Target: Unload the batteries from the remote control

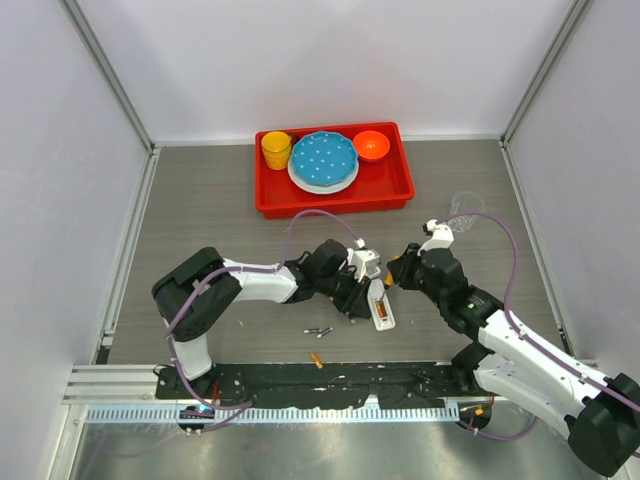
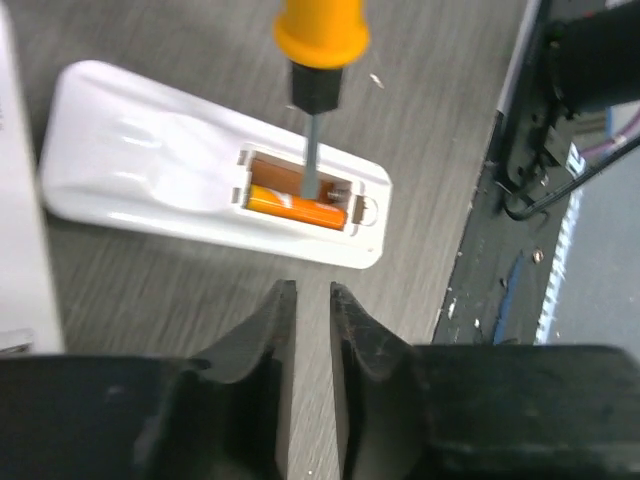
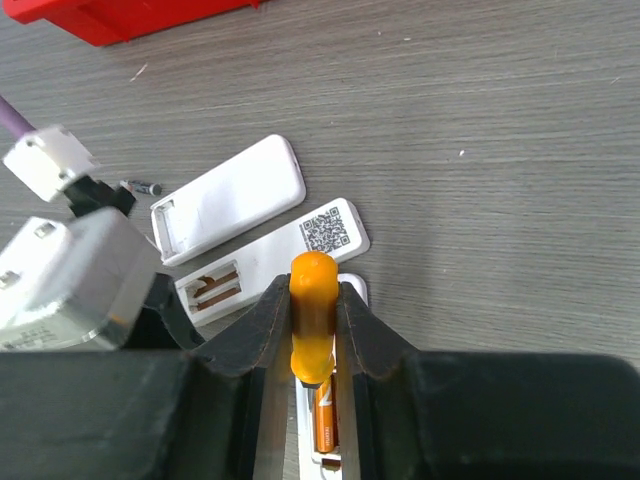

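The black right gripper (image 3: 312, 298) is clamping an orange plastic screwdriver handle (image 3: 312, 335), just above an orange cylindrical battery (image 3: 326, 430) lying in a white plastic remote (image 3: 352, 286).

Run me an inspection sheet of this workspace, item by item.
Surface: grey wood-grain table, a few specks.
Job's things: white remote open, one orange battery inside; loose batteries on the table nearby.
Clutter: red tray holding yellow cup, blue plate, orange bowl; clear cup.
Grippers: right gripper shut on screwdriver, tip in the compartment; left gripper narrow gap, empty.
Cables: purple cables along both arms.
Surroundings: white walls, metal frame.
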`<state>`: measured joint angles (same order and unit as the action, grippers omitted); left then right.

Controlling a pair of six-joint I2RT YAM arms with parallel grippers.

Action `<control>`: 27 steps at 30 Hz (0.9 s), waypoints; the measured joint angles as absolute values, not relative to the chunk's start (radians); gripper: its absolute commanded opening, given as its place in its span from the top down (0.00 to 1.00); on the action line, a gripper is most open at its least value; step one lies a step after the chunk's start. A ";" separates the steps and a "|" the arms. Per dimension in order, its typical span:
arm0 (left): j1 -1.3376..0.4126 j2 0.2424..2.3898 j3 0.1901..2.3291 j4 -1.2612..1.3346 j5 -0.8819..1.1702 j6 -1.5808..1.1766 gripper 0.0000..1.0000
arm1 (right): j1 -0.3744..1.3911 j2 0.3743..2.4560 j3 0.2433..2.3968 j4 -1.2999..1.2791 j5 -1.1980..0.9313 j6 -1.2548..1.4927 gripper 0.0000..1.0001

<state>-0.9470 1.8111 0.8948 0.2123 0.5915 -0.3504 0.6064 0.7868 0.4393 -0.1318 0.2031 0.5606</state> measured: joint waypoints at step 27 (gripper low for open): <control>-0.986 1.840 0.936 0.136 0.403 -0.333 1.00 | 0.598 0.853 0.358 -0.057 0.211 0.627 0.99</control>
<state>-0.9855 1.8397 0.9363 0.1364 0.4026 -0.3332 0.5980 0.8532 0.3584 -0.0570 0.2108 0.6266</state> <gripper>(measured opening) 0.011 0.242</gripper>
